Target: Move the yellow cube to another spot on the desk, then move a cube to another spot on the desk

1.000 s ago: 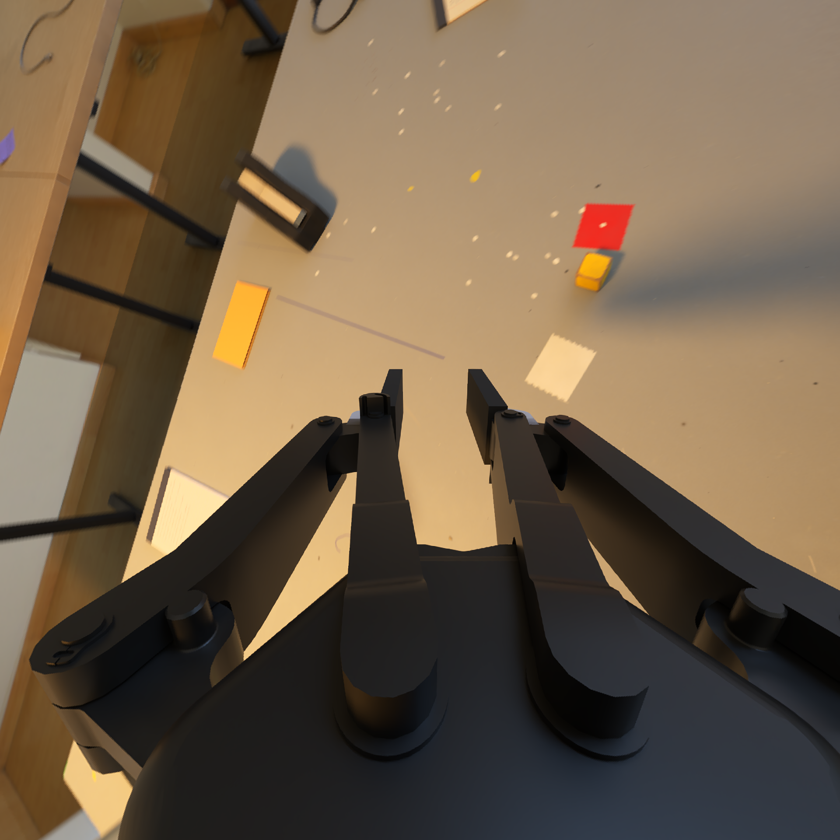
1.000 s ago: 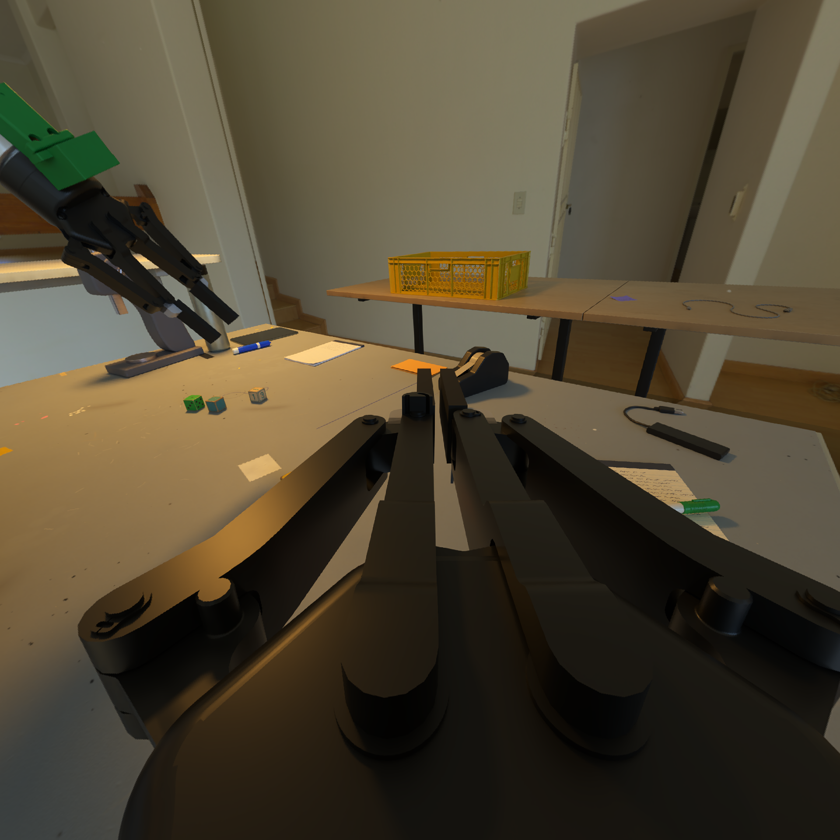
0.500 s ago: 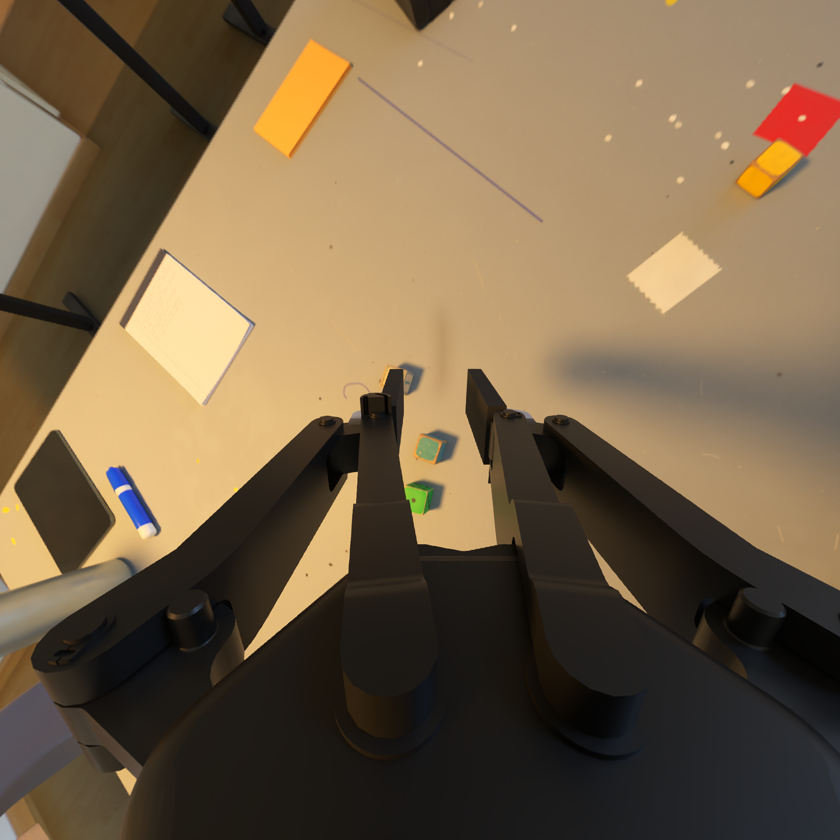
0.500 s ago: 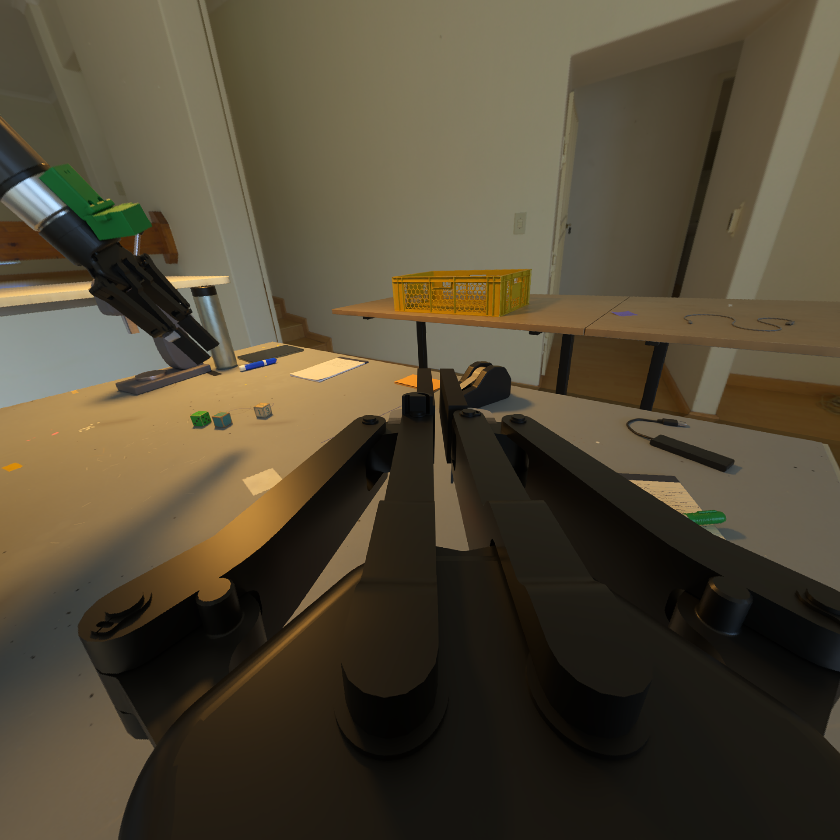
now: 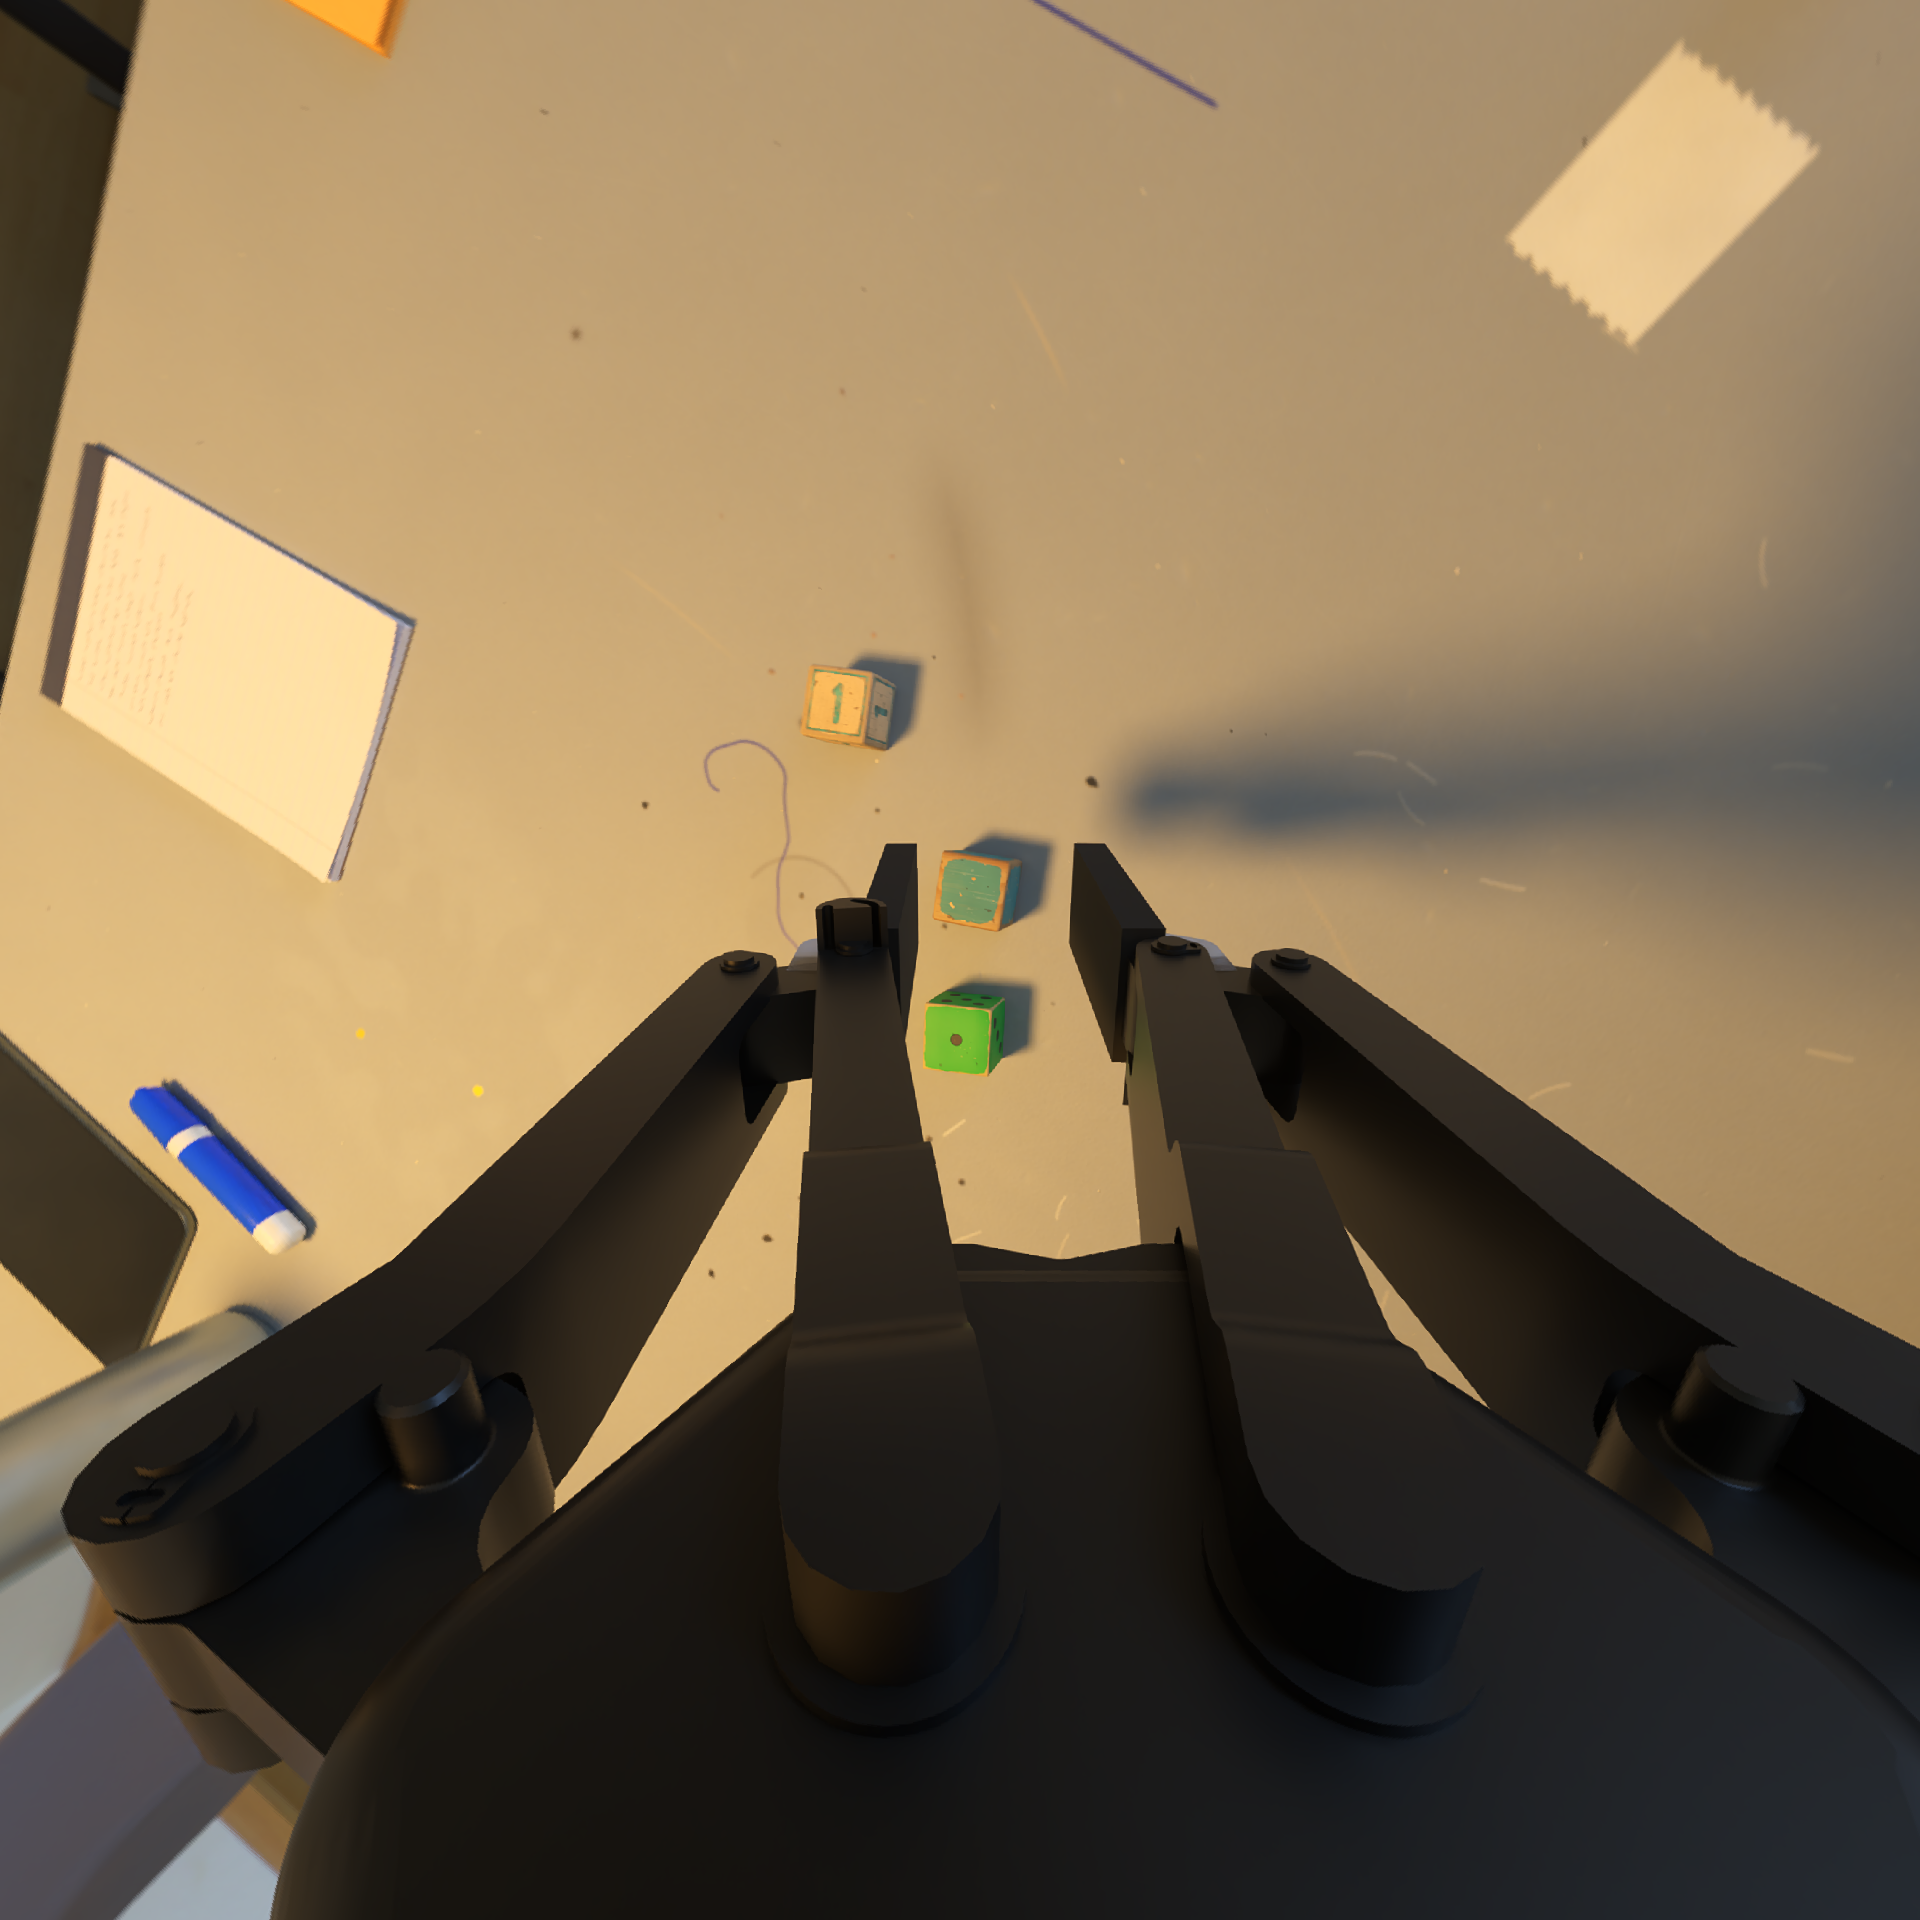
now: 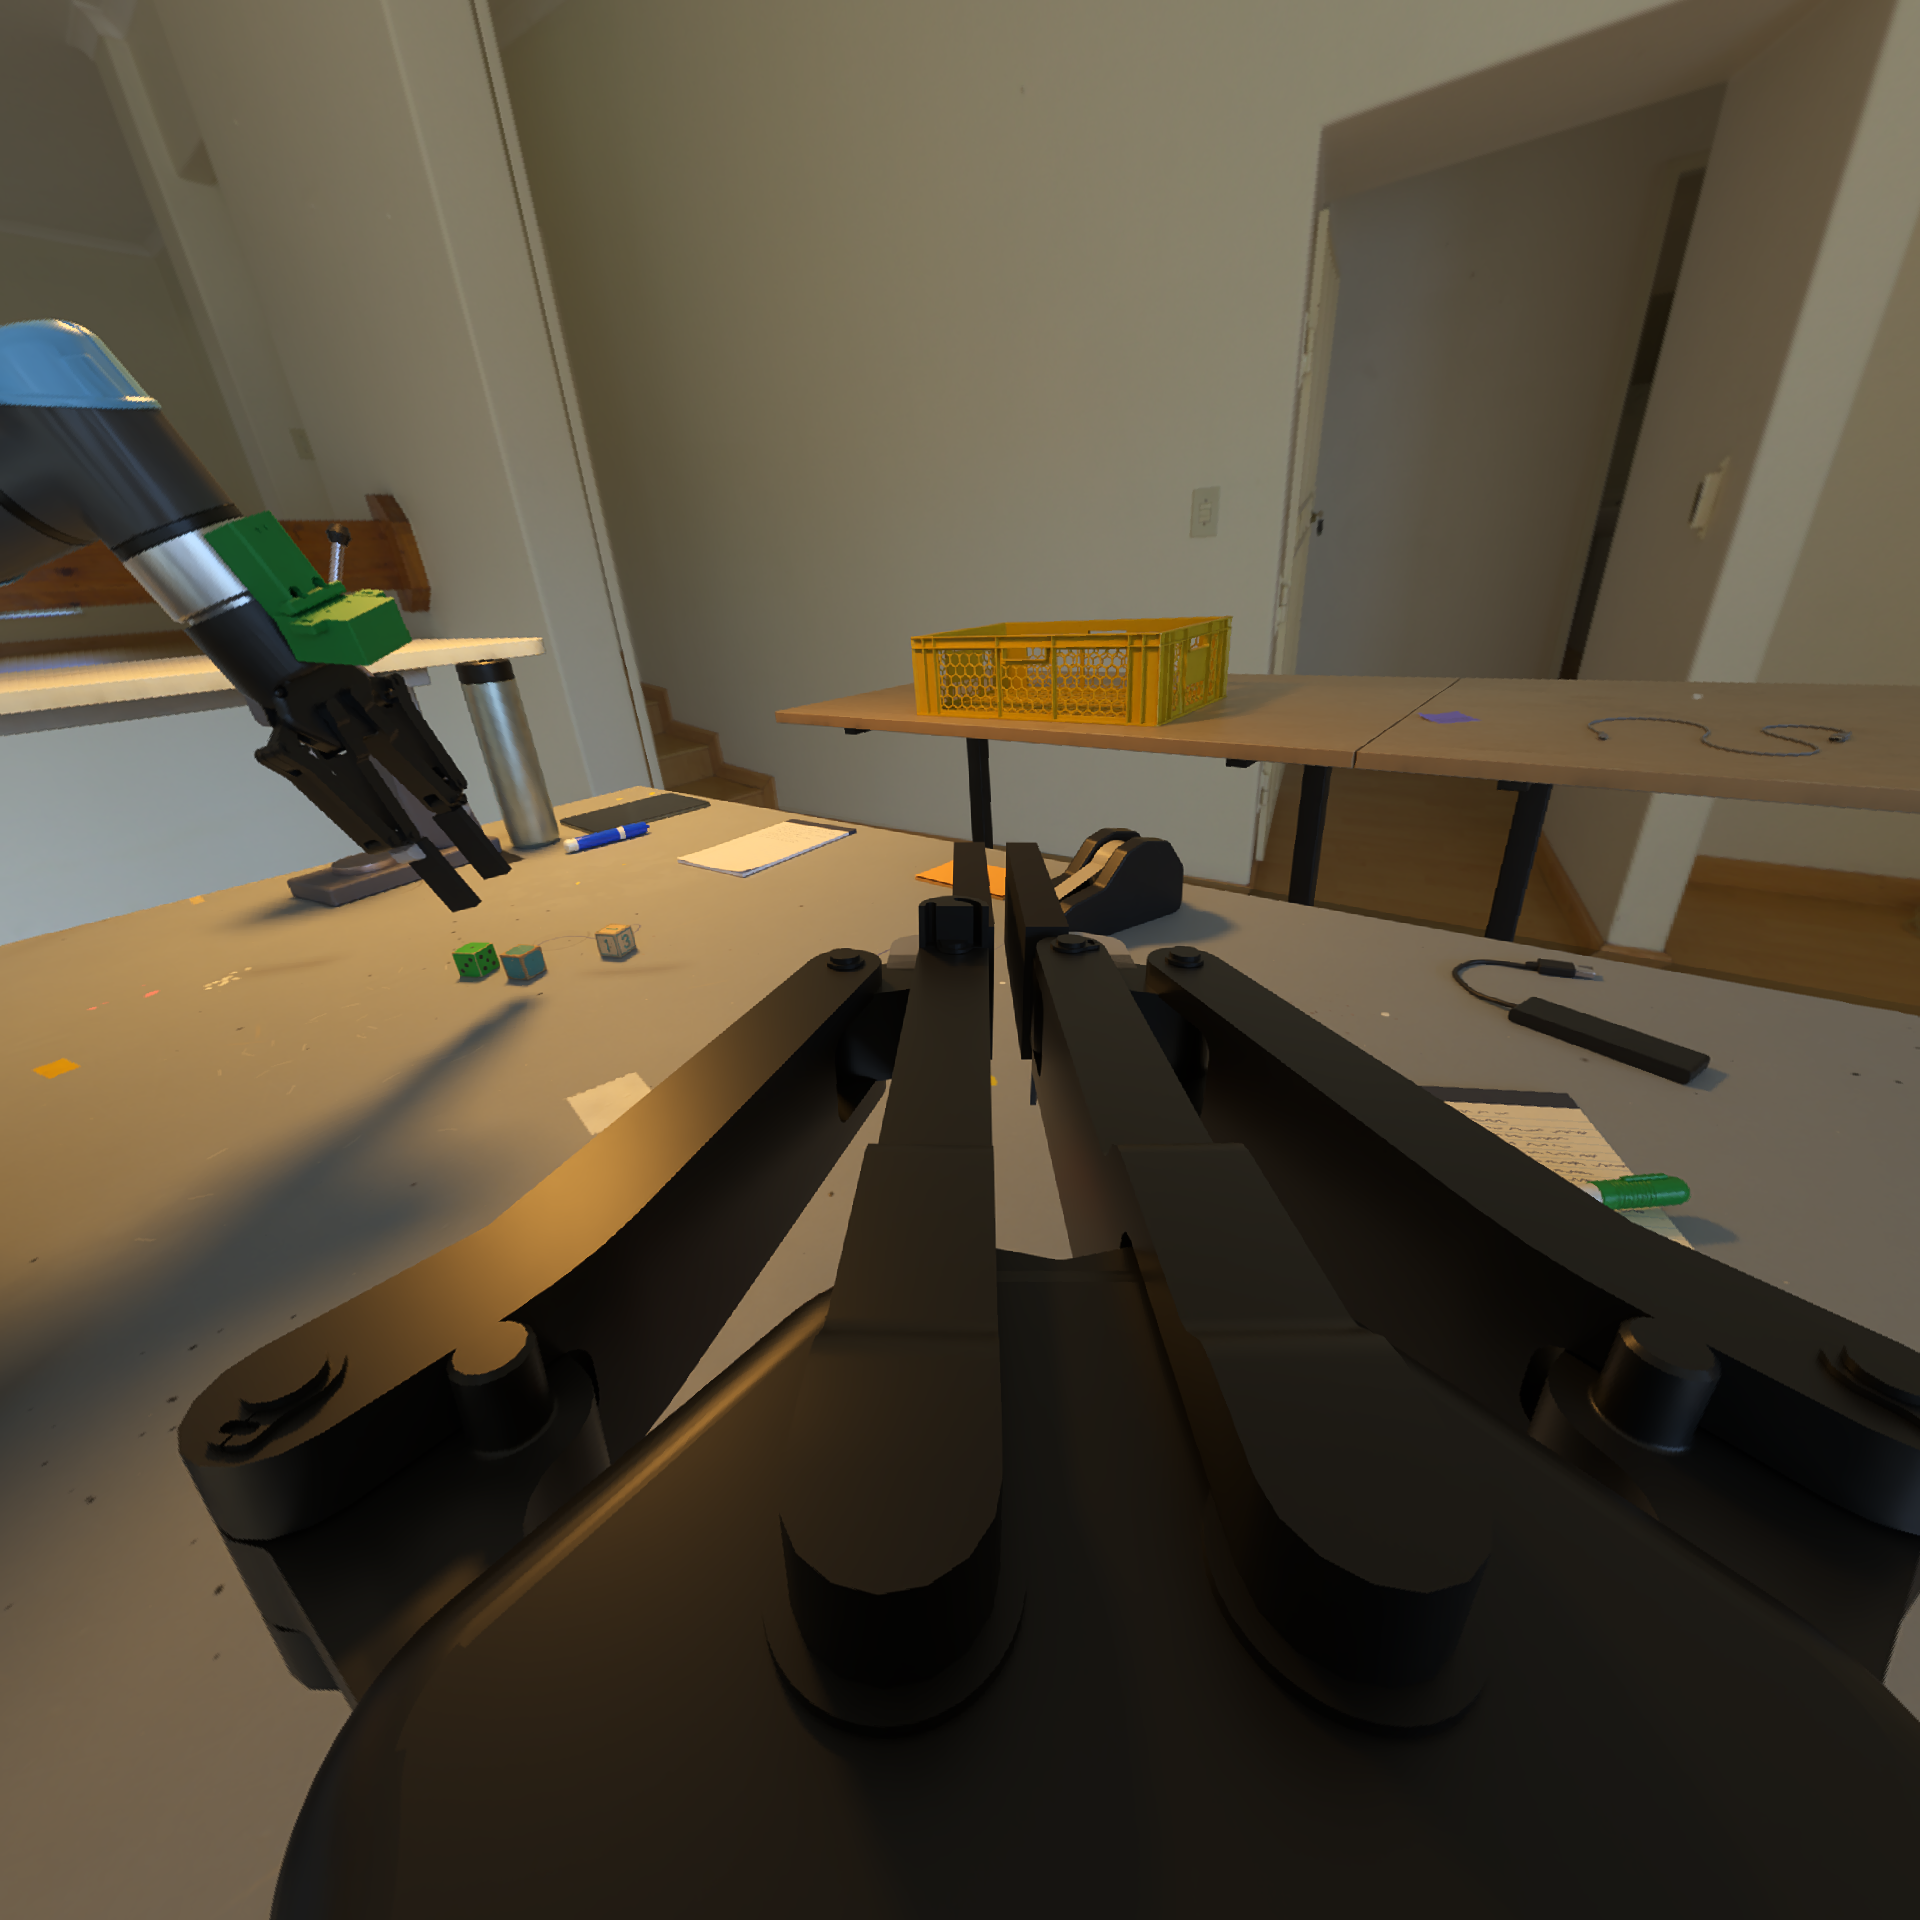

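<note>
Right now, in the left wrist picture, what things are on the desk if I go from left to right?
Blue marker → white notepad → wooden number block → green die and teal block, almost level with each other between the open fingers of the left gripper → white paper slip.

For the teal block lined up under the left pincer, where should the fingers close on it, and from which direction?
Judging from the left wrist view, come straight down from above. The teal block sits flat on the desk, already framed between the open left pincer fingers, so close on its two opposite side faces. The green die sits close on the near side; gripping that axis would likely hit it.
</note>
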Tool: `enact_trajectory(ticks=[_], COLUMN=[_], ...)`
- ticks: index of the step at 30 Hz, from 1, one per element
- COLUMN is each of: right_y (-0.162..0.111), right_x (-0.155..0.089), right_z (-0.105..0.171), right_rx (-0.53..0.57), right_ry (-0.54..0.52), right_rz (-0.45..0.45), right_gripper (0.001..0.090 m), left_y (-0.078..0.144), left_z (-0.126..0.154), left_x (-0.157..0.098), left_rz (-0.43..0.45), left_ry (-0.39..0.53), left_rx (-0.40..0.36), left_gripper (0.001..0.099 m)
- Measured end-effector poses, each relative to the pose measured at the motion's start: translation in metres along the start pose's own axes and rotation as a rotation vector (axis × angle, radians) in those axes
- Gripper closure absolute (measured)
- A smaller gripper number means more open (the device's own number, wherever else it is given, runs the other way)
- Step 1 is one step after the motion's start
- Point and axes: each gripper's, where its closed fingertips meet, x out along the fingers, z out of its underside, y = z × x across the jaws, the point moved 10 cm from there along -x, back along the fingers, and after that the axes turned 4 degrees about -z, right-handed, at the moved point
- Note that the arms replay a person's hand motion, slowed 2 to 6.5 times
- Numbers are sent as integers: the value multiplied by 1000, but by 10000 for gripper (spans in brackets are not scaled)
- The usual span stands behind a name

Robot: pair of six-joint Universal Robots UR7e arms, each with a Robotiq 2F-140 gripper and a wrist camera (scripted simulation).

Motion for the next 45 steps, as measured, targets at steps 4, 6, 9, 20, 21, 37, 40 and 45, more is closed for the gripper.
enact_trajectory(ticks=[4, 6, 9, 20, 21, 37, 40, 45], right_y=[0, 0, 0, -1, -1, -2, -1, 0], right_x=[1, 1, 2, 2, 2, -2, -3, -4], right_z=[1, 1, 2, 3, 3, 4, 4, 6], right_rx=[3, 3, 3, 2, 2, 3, 6, 14], right_ry=[-7, -12, -19, -34, -35, -37, -38, -40], right_rz=[-2, -2, -2, -1, -1, 13, 17, 18], right_gripper=[851, 851, 850, 848, 848, 841, 838, 836], left_y=[4, 6, 7, 3, 3, -6, -7, -8], left_z=[2, 3, 2, -4, -4, -4, -4, -4], left_x=[13, 19, 26, 46, 47, 67, 69, 74], left_rz=[15, 21, 33, 78, 79, 107, 116, 126], left_ry=[-22, -35, -54, -81, -85, -145, -147, -155], left_rx=[68, 89, 110, 154, 161, 184, 180, 169], left_gripper=[594, 594, 596, 609, 610, 618, 618, 617])
